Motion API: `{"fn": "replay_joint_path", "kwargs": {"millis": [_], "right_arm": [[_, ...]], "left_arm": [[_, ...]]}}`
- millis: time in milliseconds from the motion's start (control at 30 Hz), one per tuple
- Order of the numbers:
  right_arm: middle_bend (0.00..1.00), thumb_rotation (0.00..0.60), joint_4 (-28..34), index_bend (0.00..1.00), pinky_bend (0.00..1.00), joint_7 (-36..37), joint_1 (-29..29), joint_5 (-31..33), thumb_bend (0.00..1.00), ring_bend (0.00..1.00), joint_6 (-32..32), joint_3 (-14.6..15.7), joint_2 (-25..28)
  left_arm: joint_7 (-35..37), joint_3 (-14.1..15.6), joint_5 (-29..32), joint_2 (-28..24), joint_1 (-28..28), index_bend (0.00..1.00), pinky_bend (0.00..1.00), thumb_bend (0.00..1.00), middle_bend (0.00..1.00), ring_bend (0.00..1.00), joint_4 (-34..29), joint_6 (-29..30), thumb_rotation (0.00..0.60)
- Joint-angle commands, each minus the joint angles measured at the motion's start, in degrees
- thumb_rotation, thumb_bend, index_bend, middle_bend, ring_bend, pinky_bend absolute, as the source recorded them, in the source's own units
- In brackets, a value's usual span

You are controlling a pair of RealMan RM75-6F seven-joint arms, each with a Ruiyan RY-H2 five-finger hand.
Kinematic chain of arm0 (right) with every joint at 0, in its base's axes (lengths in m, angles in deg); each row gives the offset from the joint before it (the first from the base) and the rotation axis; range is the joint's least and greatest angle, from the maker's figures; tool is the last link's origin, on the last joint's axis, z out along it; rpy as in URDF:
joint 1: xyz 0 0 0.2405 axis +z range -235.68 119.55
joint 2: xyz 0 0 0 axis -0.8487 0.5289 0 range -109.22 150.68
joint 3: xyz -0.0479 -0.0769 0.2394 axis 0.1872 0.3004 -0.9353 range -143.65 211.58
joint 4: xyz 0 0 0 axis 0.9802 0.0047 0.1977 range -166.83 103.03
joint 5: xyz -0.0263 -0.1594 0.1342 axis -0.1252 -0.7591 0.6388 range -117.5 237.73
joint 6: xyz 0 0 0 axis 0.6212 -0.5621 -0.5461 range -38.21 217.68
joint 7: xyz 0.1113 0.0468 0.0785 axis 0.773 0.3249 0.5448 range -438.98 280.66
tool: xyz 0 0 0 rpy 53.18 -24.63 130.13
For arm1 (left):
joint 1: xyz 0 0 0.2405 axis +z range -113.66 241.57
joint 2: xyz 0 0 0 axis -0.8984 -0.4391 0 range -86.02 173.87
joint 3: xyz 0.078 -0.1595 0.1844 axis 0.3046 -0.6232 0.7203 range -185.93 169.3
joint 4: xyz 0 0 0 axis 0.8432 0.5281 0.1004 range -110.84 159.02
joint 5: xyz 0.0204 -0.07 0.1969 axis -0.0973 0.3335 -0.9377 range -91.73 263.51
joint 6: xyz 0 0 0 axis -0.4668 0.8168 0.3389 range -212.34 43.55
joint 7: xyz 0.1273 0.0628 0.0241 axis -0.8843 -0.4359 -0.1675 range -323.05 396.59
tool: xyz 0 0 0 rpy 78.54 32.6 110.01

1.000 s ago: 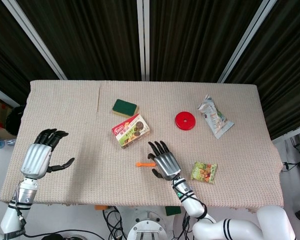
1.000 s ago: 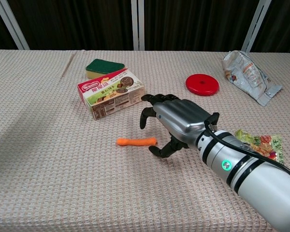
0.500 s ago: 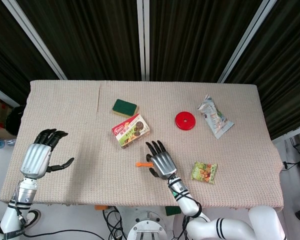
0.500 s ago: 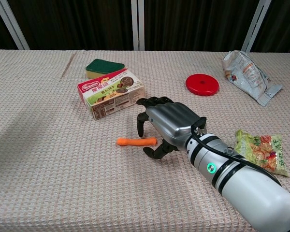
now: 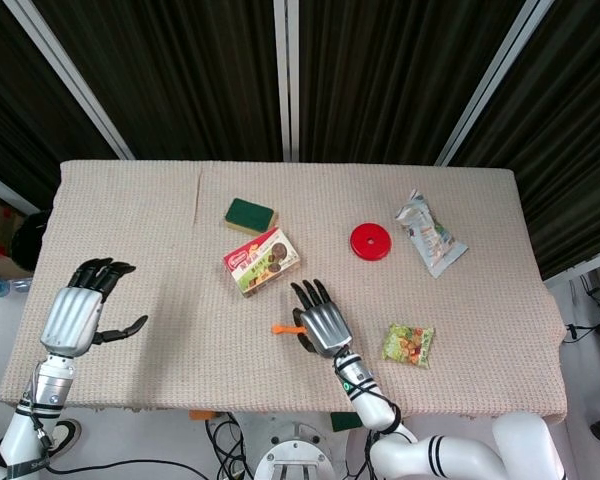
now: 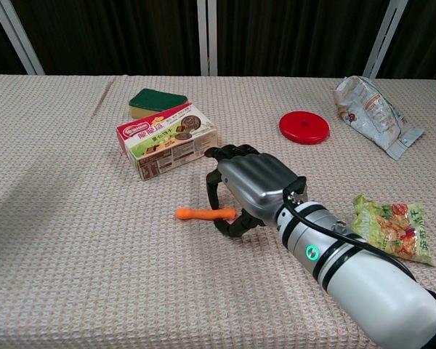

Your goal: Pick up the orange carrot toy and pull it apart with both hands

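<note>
Closing since earlier, right hand (image 6: pixel 248 190) fingers curled around carrot toy (image 6: pixel 202 213), grip seemingly unfinished, left hand (image 5: pixel 80 310) open

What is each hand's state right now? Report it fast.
Left hand: open, holding nothing, off to the side.
Right hand: fingers curled around the end of the orange carrot toy on the table; a firm hold cannot be told.

Even, bright overhead light, sharp focus, soft shadows, no glare.
</note>
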Motion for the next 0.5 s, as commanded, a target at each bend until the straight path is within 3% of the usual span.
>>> {"fn": "replay_joint_path", "kwargs": {"millis": [33,500], "right_arm": [[0.04,0.600,-0.03,0.57,0.00,-0.13,-0.02,0.17,0.34,0.00,0.12,-0.08,-0.04],[0.06,0.600,0.69,0.61,0.00,0.22,-0.29,-0.69,0.39,0.00,-0.92,-0.55,0.55]], "left_arm": [[-0.01,0.00,0.01,-0.01,-0.01,0.23,0.15,0.17,0.21,0.13,-0.01,-0.01,0.359],[-0.06,-0.01,0.16,0.05,-0.13,0.23,0.15,0.17,0.21,0.13,-0.11,-0.28,0.359]]}}
